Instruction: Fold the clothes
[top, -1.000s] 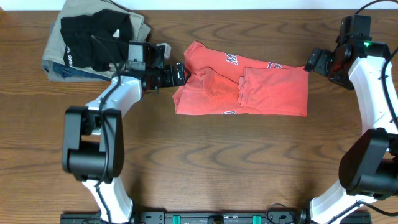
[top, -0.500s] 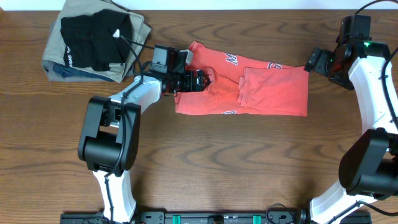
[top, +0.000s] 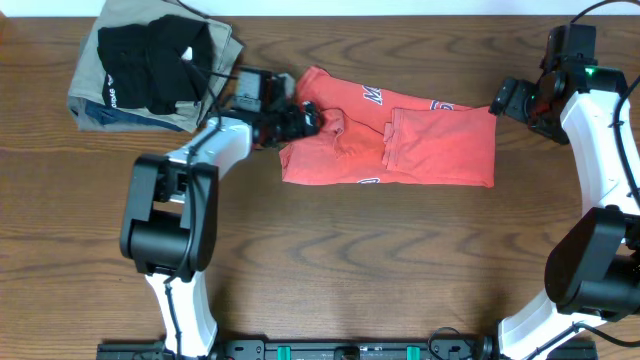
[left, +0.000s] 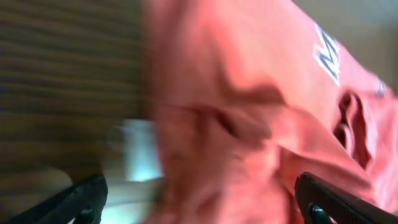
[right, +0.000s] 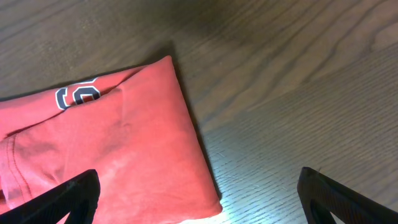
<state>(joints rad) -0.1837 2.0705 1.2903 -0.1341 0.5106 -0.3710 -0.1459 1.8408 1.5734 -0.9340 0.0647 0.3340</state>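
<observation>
Wood table (top: 400, 260) | T-shirt (top: 430, 150) lettering part-hidden | L wrist view blurry | L gripper (top: 308, 120), R gripper (top: 497, 103) jaws apart

Not much readable here. Red-orange T-shirt (top: 440, 145) lying folded, so chest lettering mostly hiding in creases. Block letter M (left: 328, 53) showing near shirt's top edge, dark with white outline; same M (top: 373, 95) peeking out in overhead view. Right wrist view catching two rounded characters (right: 78, 97) at folded edge, reading like C and O, could be digits, can't tell. Scrap of print (top: 365, 181) poking out along bottom edge, unreadable. Black garment (top: 150, 55) carrying tiny white mark (top: 112, 96), too small to read.
</observation>
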